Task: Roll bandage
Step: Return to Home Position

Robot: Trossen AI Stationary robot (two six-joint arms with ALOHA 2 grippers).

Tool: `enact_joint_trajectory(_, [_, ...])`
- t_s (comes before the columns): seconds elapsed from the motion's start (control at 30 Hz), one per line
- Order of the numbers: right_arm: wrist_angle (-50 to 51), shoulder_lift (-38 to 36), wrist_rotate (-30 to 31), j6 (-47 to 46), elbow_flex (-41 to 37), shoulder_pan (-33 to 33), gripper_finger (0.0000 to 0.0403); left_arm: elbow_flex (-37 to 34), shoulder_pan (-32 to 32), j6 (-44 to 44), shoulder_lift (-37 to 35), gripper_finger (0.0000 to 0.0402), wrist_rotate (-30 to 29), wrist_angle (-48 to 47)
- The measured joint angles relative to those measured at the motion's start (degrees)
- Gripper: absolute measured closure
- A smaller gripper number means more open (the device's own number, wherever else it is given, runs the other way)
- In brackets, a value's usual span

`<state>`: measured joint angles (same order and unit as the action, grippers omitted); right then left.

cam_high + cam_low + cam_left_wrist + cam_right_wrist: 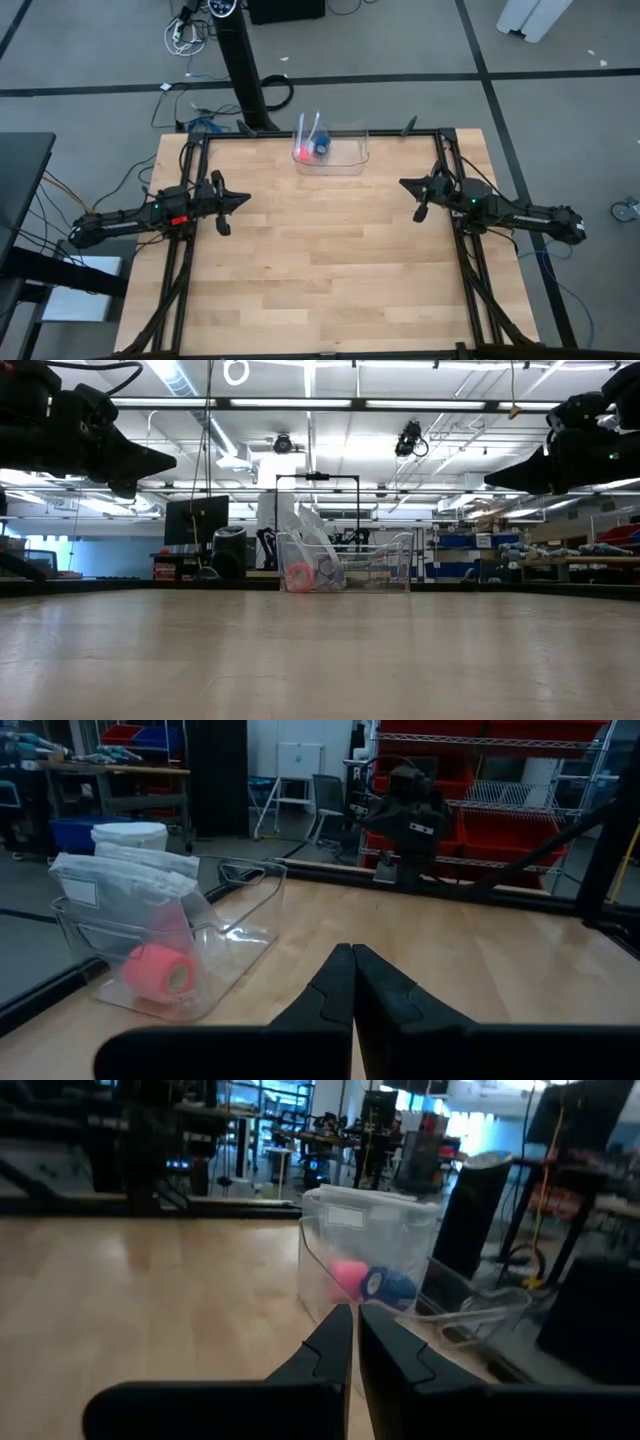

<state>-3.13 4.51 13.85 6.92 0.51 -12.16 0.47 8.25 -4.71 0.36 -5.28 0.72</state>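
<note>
The bandage [322, 146] is a small blue cylinder lying in a clear plastic tray [345, 160] at the table's far edge, beside a pink roll [301, 152] and a clear bag. It also shows in the right wrist view [386, 1285]. My left gripper [246, 198] hovers shut above the table's left side. My right gripper [402, 183] hovers shut above the right side. Both are well short of the tray.
The clear tray [235, 935] holds the pink roll [158, 972] and a clear plastic bag [120, 885] that stands up in it. A dark frame [190, 150] runs along the table's edges. Bare wood lies between the arms and toward the near edge.
</note>
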Motion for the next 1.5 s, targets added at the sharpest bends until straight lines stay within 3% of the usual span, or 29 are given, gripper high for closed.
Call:
enact_joint_trajectory(0.5, [-0.07, 0.0, -0.02, 2.2, -0.04, 0.0, 0.038, -0.02, 0.0, -0.05, 0.0, 0.0394, -0.39, 8.56])
enact_joint_trajectory(1.5, [-0.18, 0.0, -0.02, 2.25, -0.13, 0.0, 0.0378, -0.04, 0.0, -0.05, 0.0, 0.0394, -0.09, 8.77])
